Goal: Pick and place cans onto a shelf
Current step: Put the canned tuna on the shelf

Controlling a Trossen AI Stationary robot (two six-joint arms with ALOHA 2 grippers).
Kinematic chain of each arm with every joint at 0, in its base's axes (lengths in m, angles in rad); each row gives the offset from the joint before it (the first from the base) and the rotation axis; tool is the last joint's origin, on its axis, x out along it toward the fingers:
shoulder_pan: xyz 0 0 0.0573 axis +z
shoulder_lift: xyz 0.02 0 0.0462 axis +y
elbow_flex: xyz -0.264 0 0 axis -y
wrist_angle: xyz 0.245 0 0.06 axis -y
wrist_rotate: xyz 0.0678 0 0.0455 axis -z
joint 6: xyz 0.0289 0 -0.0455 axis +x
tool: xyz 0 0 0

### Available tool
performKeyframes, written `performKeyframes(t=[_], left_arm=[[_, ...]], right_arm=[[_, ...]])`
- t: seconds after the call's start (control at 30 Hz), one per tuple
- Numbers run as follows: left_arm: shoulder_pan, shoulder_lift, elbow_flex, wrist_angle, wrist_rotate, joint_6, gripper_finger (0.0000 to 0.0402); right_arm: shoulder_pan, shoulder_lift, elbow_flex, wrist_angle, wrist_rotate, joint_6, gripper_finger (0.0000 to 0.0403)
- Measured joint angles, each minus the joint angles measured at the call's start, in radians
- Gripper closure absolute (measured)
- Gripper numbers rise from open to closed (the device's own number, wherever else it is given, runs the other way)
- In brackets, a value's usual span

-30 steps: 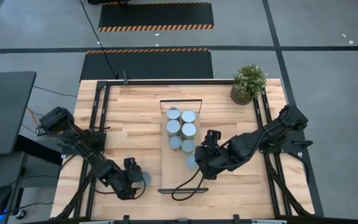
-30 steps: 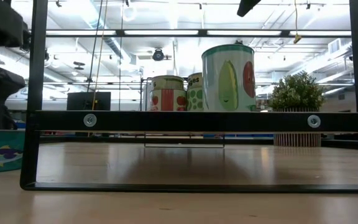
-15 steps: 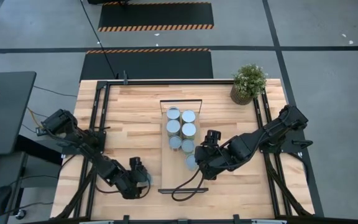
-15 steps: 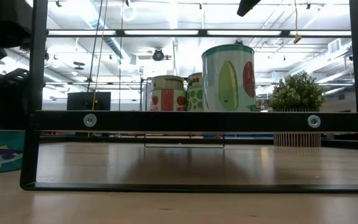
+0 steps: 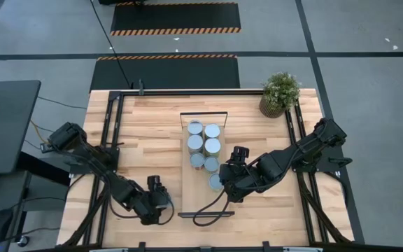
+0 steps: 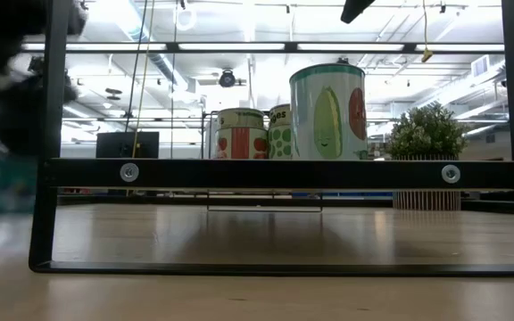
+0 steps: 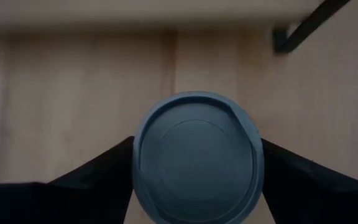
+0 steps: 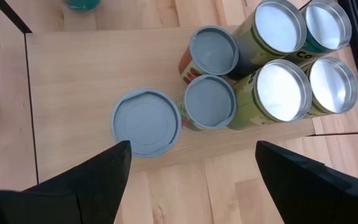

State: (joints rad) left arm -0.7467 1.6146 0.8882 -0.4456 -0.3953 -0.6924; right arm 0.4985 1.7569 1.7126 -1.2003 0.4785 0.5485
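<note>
A small metal can with a pale blue-grey round lid (image 7: 196, 155) is held between the two dark fingers of the left gripper (image 5: 157, 201), which is closed onto its sides above the near left part of the wooden tabletop (image 5: 145, 133), just beside the near end of the shelf. The grip is taken across the body, presumably so that the can stays upright for setting down. The long, narrow light-wood shelf with thin black metal frame ends (image 5: 187, 194) lies lengthwise along the table's middle, and seven cans (image 8: 241, 81) are grouped on its far three-quarters, packed touching one another so that only the near end is left free. The right gripper (image 5: 227, 183) is held above the shelf's right edge with its fingers spread wide and nothing between them, one grey-lidded can (image 8: 145, 122) standing just ahead of it.

Compared with a second ago, the left gripper is seen closer to the shelf. The teal can that stood at the left edge of the low view is now only a blur, so it has probably been lifted. The right arm and the shelved cans are unchanged.
</note>
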Motion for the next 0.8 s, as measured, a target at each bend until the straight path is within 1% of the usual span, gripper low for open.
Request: performKeyframes(t=[0.1, 0.17, 0.2, 0.3, 0.4, 0.43, 0.5, 0.57, 0.63, 0.73, 0.8], left_arm=[[0.018, 0.0, 0.099, -0.126, -0.043, 0.064, 0.0106], [0.036, 0.0, 0.149, -0.163, -0.088, 0.115, 0.0105], [0.047, -0.001, 0.166, -0.157, -0.107, 0.146, 0.0105], [0.092, -0.001, 0.17, -0.068, -0.128, 0.269, 0.0105], [0.151, 0.006, 0.139, 0.116, -0.12, 0.377, 0.0104], [0.171, 0.013, 0.129, 0.171, -0.097, 0.406, 0.0104], [0.208, 0.034, 0.119, 0.251, -0.017, 0.461, 0.0104], [0.237, 0.054, 0.119, 0.309, 0.065, 0.492, 0.0104], [0.256, 0.077, 0.12, 0.353, 0.127, 0.504, 0.0104], [0.275, 0.109, 0.12, 0.378, 0.193, 0.522, 0.0104], [0.278, 0.12, 0.12, 0.381, 0.19, 0.525, 0.0101]], right_arm=[[0.001, 0.0, 0.0, 0.0, 0.0, 0.007, 0.0051], [0.004, 0.0, 0.0, 0.0, 0.0, 0.009, 0.0051], [0.006, 0.0, 0.0, 0.0, 0.0, 0.01, 0.0051], [0.012, 0.0, 0.0, 0.0, 0.005, 0.017, 0.0051], [0.023, 0.0, 0.0, 0.0, 0.031, 0.026, 0.0051], [0.027, 0.0, 0.0, 0.0, 0.038, 0.031, 0.0051], [0.033, 0.0, 0.0, 0.0, 0.042, 0.038, 0.0051], [0.042, 0.0, 0.0, -0.001, 0.044, 0.048, 0.0051], [0.051, 0.0, 0.0, -0.005, 0.044, 0.055, 0.0051], [0.062, 0.0, 0.0, -0.005, 0.044, 0.062, 0.0051], [0.067, 0.0, 0.0, -0.005, 0.047, 0.062, 0.0051]])
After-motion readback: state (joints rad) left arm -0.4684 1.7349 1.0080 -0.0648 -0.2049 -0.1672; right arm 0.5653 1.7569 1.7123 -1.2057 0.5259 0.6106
